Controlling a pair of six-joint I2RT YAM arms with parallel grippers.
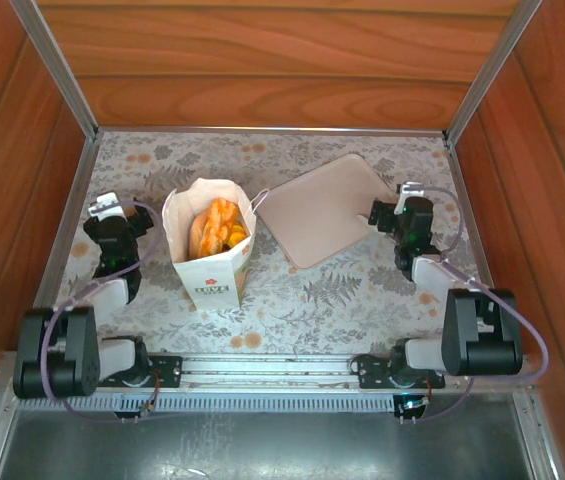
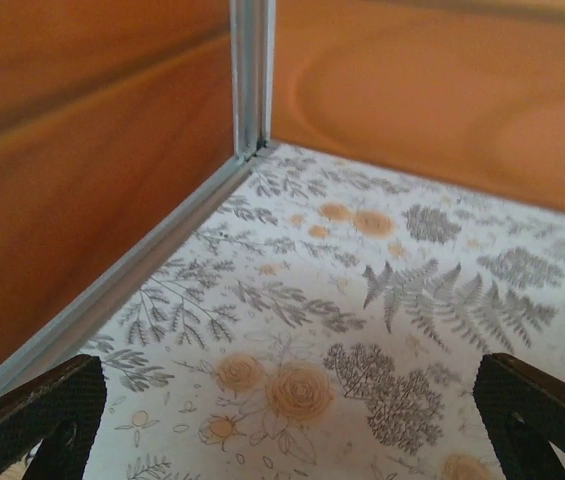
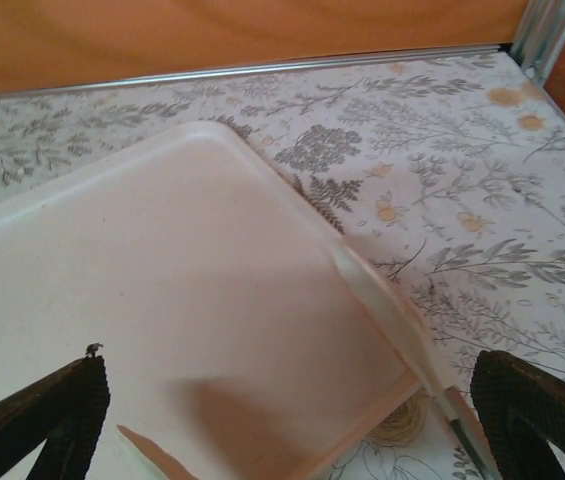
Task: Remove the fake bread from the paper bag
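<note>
A white paper bag [image 1: 209, 262] with a red logo and green lettering stands upright left of centre, its mouth open. Glossy golden-orange fake bread [image 1: 216, 227] fills the opening, a braided piece on top. My left gripper [image 1: 105, 208] hovers left of the bag, open, its dark fingers [image 2: 37, 410] spread wide over bare floral cloth. Over the beige tray's right corner, my right gripper [image 1: 379, 214] is open too, with one finger [image 3: 42, 418] above the tray and nothing between the two.
A beige square tray [image 1: 322, 208] lies tilted at back centre-right, its raised rim [image 3: 382, 300] close under my right gripper. Wooden walls with aluminium rails [image 2: 247, 80] enclose the floral table on three sides. Open cloth lies in front of the bag and tray.
</note>
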